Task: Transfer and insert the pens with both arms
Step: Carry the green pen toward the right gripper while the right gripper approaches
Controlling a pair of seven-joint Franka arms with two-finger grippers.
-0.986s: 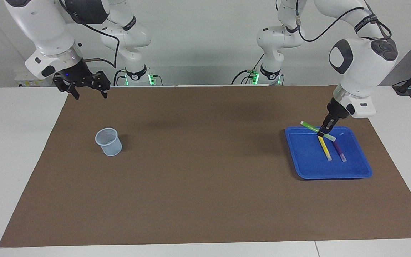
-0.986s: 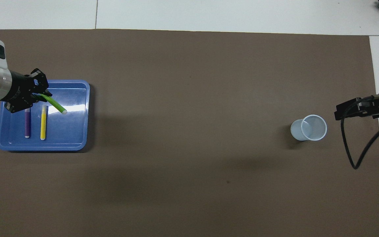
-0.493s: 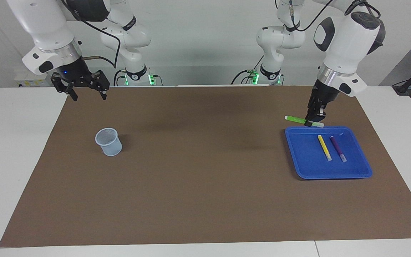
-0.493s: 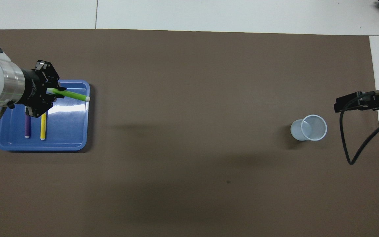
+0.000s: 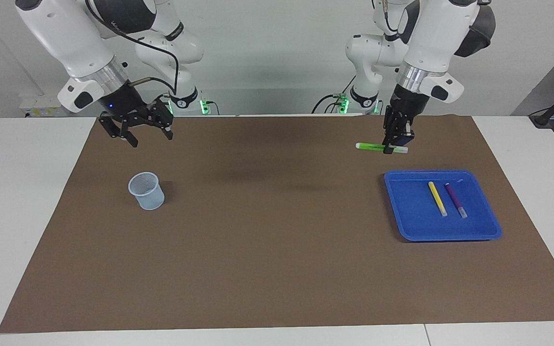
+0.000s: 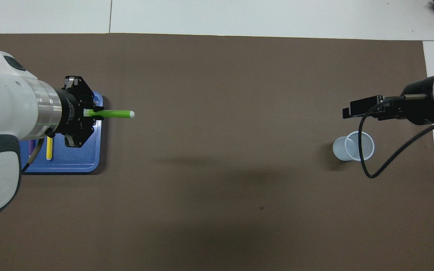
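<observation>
Left white jointed arm: reaching down from its base, wrist pointing downward, its black two-finger left gripper [image 5: 391, 148] hanging in the air, fingers clamping shut. Right white jointed arm: angling down, its black right gripper [image 5: 148, 138] hovering with fingers spreading wide, holding nothing.

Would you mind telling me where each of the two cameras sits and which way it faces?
Facing view: high across the table, looking at the robots; both white arms show partly cut off at the top, the left gripper holding the green pen, the right gripper open above the brown mat near the cup.
Overhead view: high above the robots' end, looking steeply down; only forearms and grippers enter from the sides.
Shared: green pen, cup, blue tray with yellow pen, mirrored half a turn.
</observation>
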